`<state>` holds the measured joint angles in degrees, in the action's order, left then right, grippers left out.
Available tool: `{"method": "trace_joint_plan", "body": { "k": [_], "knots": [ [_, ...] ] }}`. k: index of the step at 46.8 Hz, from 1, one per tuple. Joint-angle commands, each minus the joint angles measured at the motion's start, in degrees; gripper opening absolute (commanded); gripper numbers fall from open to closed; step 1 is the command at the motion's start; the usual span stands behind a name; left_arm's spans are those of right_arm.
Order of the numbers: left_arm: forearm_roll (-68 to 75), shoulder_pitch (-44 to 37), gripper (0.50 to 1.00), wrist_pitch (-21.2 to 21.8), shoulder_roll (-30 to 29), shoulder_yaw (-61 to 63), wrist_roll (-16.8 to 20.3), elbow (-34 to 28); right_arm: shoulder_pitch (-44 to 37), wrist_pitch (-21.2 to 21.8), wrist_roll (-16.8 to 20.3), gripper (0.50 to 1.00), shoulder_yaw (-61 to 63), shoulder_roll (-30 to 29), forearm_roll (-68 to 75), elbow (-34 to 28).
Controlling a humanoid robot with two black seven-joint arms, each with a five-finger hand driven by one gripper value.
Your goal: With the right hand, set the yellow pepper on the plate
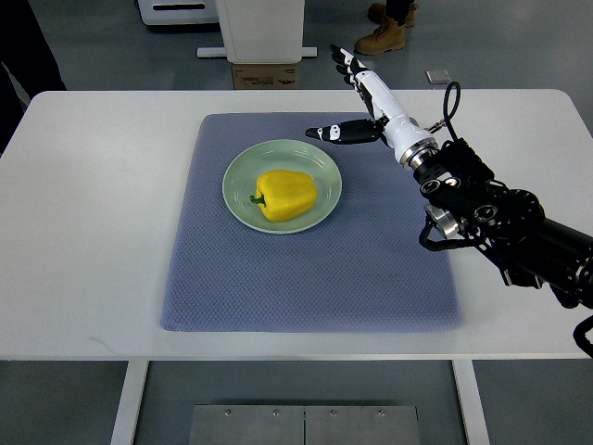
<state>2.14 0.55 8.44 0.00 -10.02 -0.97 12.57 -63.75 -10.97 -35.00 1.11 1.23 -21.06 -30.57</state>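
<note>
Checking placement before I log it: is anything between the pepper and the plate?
No. The pepper already lies on the plate, nothing in between. The right hand is off to the plate's upper right, fingers open, holding nothing.

We see bright, even light from overhead, with no hard glare on the white counter [111, 232]. Shadows are soft: a faint one lies beneath the right hand [357, 97] on the blue mat [306, 278], another under the yellow pepper [285, 195]. Focus is sharp throughout; the counter's edges bow slightly toward the corners.
</note>
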Motion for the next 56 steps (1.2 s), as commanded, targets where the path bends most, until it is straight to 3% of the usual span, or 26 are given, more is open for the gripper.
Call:
{"method": "trace_joint_plan", "body": {
  "k": [1,8,17,42,56],
  "knots": [
    [0.0,0.0,1.0,0.0,0.0,0.0,0.0,0.0,0.1,0.3,0.1,1.0,0.1,0.3,0.1,0.1],
    [0.0,0.0,1.0,0.0,0.0,0.0,0.0,0.0,0.8,1.6,0.7,1.0,1.6,1.4,2.1,0.2],
    [0.0,0.0,1.0,0.0,0.0,0.0,0.0,0.0,1.2,2.6,6.8,1.0,4.0,1.4,10.4,3.0],
    [0.1,0.0,1.0,0.0,0.0,0.0,0.0,0.0,5.5,4.9,7.8,1.0,14.4,1.4,14.1,4.6],
    [0.0,0.0,1.0,0.0,0.0,0.0,0.0,0.0,7.4,11.8,14.1,1.0,23.9,1.7,15.9,6.2]
  ]
}}
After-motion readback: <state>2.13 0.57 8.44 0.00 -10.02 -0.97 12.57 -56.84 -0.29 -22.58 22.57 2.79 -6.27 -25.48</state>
